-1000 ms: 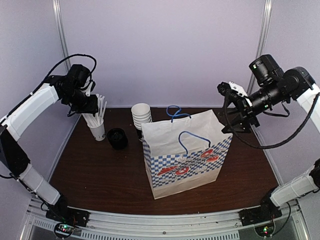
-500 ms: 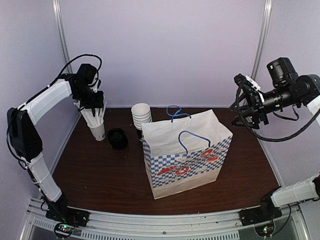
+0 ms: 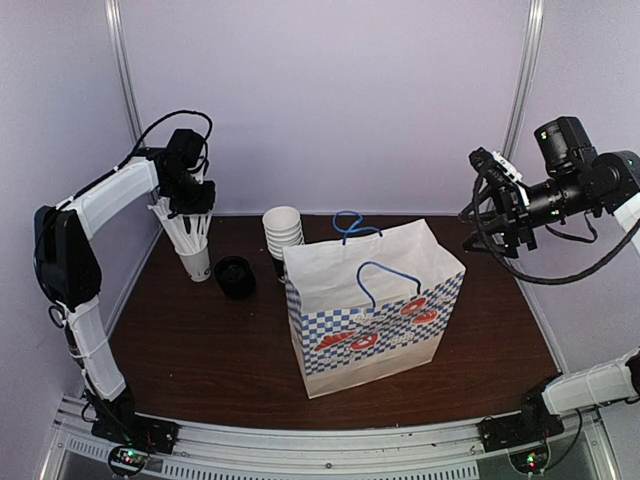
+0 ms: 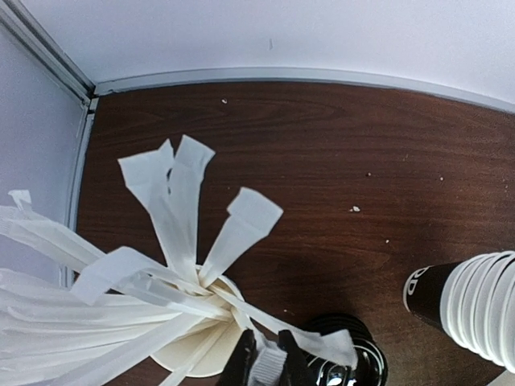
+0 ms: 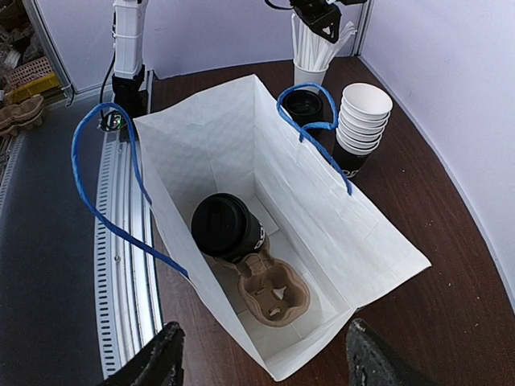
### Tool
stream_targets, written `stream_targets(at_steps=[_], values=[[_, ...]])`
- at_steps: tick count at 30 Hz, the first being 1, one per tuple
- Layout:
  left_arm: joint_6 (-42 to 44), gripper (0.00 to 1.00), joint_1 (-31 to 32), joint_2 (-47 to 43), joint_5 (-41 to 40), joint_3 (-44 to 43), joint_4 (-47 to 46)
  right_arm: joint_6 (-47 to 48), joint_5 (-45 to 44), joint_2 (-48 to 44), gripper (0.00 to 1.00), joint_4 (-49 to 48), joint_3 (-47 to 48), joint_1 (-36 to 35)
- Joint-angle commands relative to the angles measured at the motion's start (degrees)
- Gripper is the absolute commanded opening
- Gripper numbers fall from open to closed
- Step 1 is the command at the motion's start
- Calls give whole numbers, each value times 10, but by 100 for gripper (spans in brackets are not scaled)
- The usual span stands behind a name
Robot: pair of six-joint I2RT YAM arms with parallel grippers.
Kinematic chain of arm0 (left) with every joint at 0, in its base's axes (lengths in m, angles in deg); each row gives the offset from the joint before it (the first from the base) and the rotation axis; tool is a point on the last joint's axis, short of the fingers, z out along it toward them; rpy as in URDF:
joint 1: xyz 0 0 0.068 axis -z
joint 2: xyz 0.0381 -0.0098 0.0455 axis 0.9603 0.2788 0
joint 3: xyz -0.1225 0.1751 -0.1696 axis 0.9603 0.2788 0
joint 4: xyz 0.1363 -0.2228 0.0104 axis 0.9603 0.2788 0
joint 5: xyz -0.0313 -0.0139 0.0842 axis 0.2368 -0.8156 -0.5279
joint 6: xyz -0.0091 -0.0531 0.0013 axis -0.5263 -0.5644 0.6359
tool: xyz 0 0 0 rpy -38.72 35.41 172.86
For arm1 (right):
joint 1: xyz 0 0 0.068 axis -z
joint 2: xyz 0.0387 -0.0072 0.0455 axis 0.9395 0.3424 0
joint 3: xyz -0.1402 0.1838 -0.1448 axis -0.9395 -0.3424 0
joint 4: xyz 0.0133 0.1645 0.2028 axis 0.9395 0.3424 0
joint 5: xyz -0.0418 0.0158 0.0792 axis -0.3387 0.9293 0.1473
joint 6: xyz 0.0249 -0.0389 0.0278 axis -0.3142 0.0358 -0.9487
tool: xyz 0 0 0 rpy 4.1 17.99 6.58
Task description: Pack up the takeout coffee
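Observation:
The takeout coffee point(image 5: 228, 227), black dome lid up, stands in a brown cardboard carrier point(image 5: 272, 291) at the bottom of the open white paper bag point(image 5: 338, 241). In the top view the bag point(image 3: 372, 300) hides it. My right gripper point(image 3: 497, 215) hangs high at the right of the bag, looking down into it, its dark fingers point(image 5: 161, 362) wide apart and empty. Above the white cup of sticks point(image 3: 196, 262), my left gripper point(image 3: 195, 203) has its jaws closed on the end of one white stick point(image 4: 268, 362).
A stack of black lids point(image 3: 235, 277) sits beside the cup of sticks, and a stack of lidless white cups point(image 3: 283, 230) stands behind the bag. The bag's blue handles point(image 3: 385, 275) stick up. The back wall and left corner post are close to the left arm.
My left gripper has moved right over the cup of sticks and closed on a stick. My right arm drew back to the right, away from the bag, then held still.

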Motion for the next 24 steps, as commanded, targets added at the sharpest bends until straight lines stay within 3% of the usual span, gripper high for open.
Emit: stream_targets(at_steps=[1, 4, 19, 22, 24], values=[[8, 7, -1, -3, -8, -23, -19, -6, 9, -7, 68, -11, -11, 6], [17, 0, -1, -9, -20, -25, -18, -6, 8, -6, 68, -12, -14, 6], [53, 0, 0, -161, -1, -109, 93, -6, 9, 14, 67, -15, 6, 8], [66, 0, 2, -198, 41, -126, 97, -9, 7, 17, 67, -14, 13, 12], [73, 0, 3, -222, 127, -128, 85, -12, 8, 19, 67, -16, 16, 16]])
